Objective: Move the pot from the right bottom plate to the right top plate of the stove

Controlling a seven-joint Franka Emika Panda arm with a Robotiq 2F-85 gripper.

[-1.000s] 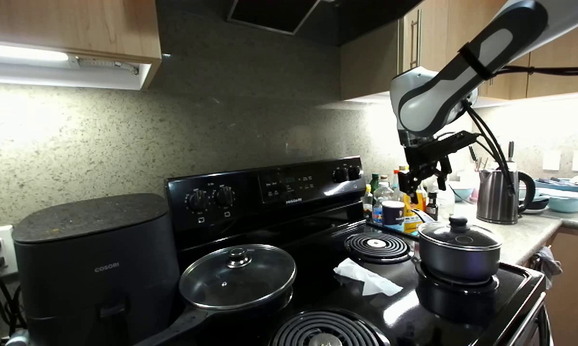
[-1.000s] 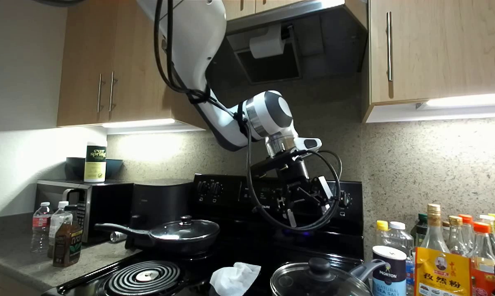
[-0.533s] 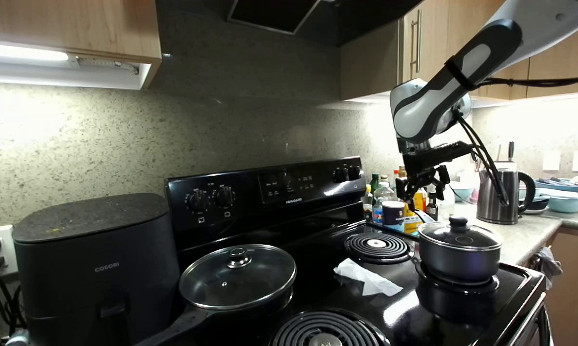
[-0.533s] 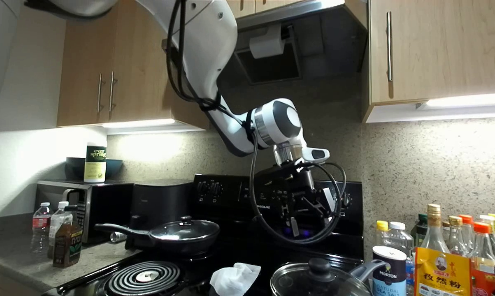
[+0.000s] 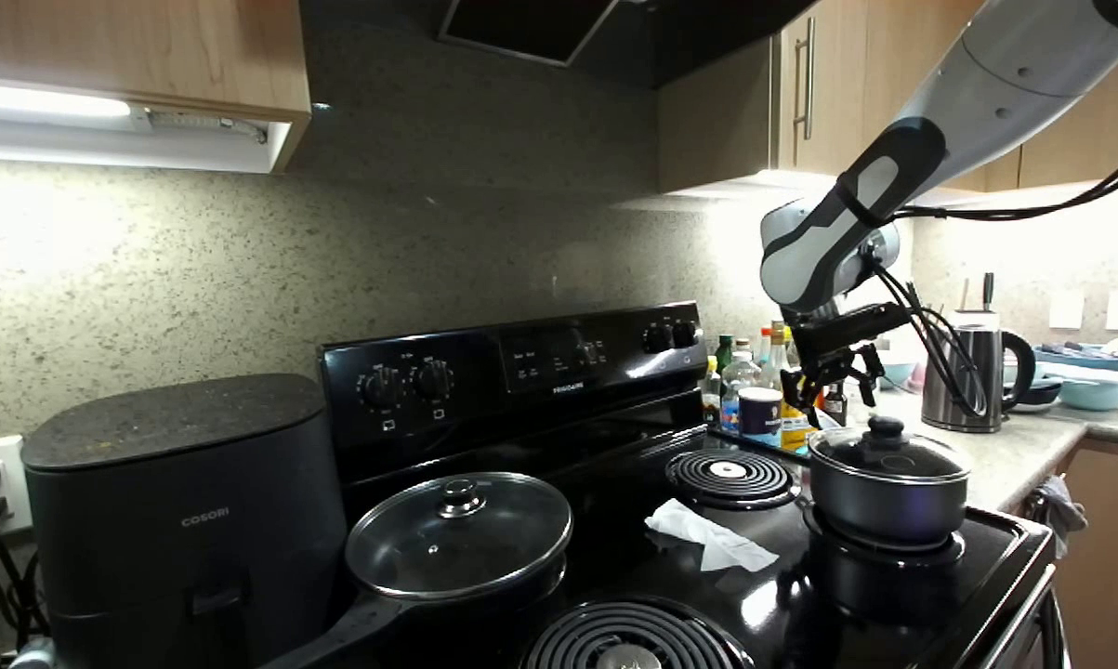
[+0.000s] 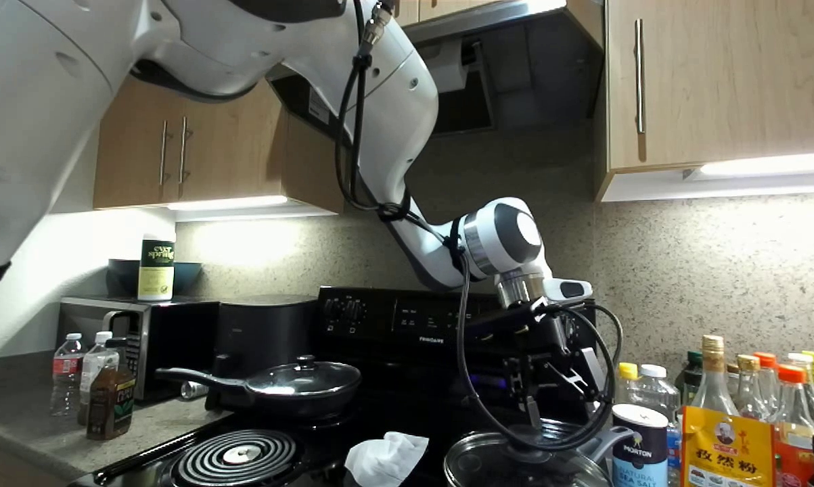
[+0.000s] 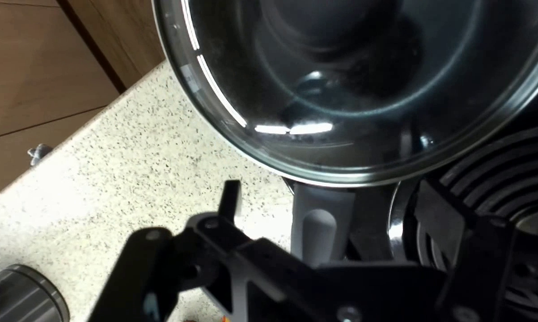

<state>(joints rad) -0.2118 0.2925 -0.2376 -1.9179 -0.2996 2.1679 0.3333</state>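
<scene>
- We read "COSORI" on the dark rounded appliance (image 5: 182, 548), at 8 o'clock from the glossy back panel (image 5: 475, 395) of the stove (image 5: 614, 544) in an exterior view; the panel itself bears "FRIGIDAIRE".
- In an exterior view we make out "MORTON NATURAL SEA SALT" on the canister (image 6: 642, 452) and the Chinese characters 孜然粉 on the yellow packet (image 6: 728, 448) at its 3 o'clock.
- The pot (image 5: 888, 506) sits upright, lid (image 5: 921, 455) on, over the right bottom plate (image 5: 944, 556), which it mostly hides from us.
- Its handle (image 6: 604, 442) sets the long axis, pointing between 2 and 3 o'clock in an exterior view and just past 6 o'clock in the wrist view.
- From the pot, the right top plate (image 5: 730, 478) lies at 9 o'clock in an exterior view, the white sheet (image 5: 712, 536) between 8 and 9.
- The gripper (image 5: 841, 409) hovers near the knob (image 5: 886, 427), at its 10 o'clock in an exterior view, jaws spread and grasping nothing; in the wrist view we see the handle between its fingers (image 7: 439, 217), a gap on either side, but cannot tell how deep it sits.
</scene>
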